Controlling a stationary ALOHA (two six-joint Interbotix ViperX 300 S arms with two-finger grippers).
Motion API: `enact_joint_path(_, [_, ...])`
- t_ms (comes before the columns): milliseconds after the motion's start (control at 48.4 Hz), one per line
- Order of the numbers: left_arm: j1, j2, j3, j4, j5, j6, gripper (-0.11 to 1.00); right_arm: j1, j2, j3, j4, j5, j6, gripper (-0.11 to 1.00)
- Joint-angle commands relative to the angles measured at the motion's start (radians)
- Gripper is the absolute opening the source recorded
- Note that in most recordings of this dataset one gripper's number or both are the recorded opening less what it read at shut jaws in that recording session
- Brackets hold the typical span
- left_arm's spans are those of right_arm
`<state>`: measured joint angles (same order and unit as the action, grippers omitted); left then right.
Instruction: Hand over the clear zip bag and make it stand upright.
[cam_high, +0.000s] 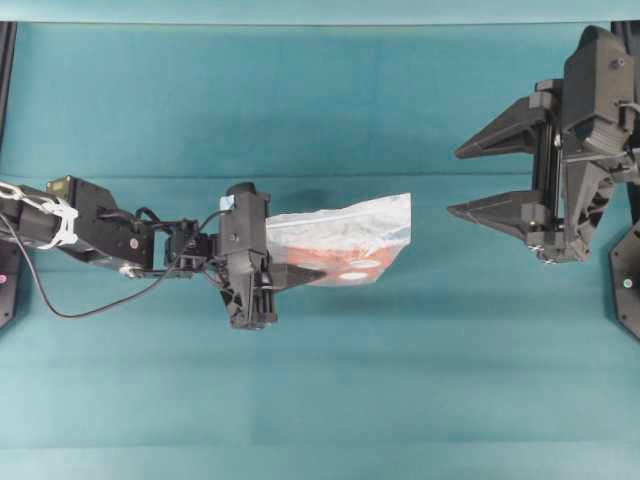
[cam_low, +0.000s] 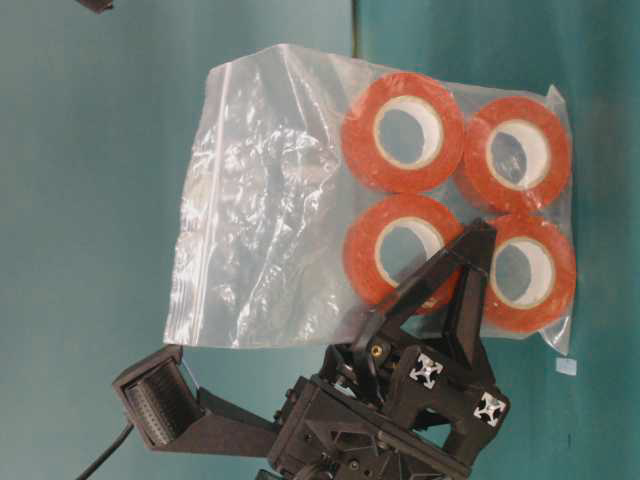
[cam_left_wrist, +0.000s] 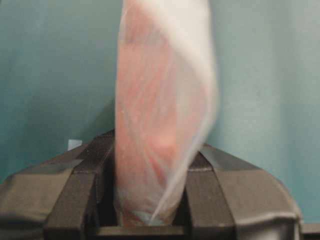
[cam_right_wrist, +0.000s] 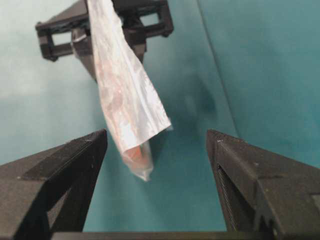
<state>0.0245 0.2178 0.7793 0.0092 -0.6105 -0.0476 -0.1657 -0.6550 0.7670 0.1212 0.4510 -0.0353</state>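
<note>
**Left gripper holds bag in mid-air; right gripper spread wide, clear of it**

The left gripper (cam_high: 285, 272) is clamped on one end of the clear zip bag (cam_high: 350, 235). The bag projects from its fingertips toward the right gripper (cam_high: 480, 178), lifted above the teal table (cam_high: 320, 100).

Overhead view: the bag's whitish film and a patch of orange show. The table-level view shows the flat face: four orange tape rolls (cam_low: 402, 132) with white cores packed at one end, the other end slack crinkled film with the zip strip (cam_low: 215, 180) along its edge. One black finger (cam_low: 445, 275) lies across the lower rolls. The left wrist view shows the bag edge-on and blurred, pinched between both fingers.

The right gripper stands with its jaws fully spread and nothing between them. It is well apart from the bag's free edge in the overhead view. The right wrist view shows the bag hanging in line with the gap between its fingers (cam_right_wrist: 65, 170), with bare table on both sides and beneath it.
</note>
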Motion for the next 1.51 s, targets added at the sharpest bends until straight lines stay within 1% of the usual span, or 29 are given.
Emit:
enact_joint_path(0, [-0.002, -0.014, -0.009, 0.002, -0.003, 0.002, 0.24, -0.002, -0.006, -0.008, 0.002, -0.012, 0.008, 0.85])
enact_joint_path(1488, [0.0, -0.021, -0.011, 0.003, 0.02, 0.002, 0.24, -0.002, 0.003, -0.006, 0.002, -0.012, 0.002, 0.85])
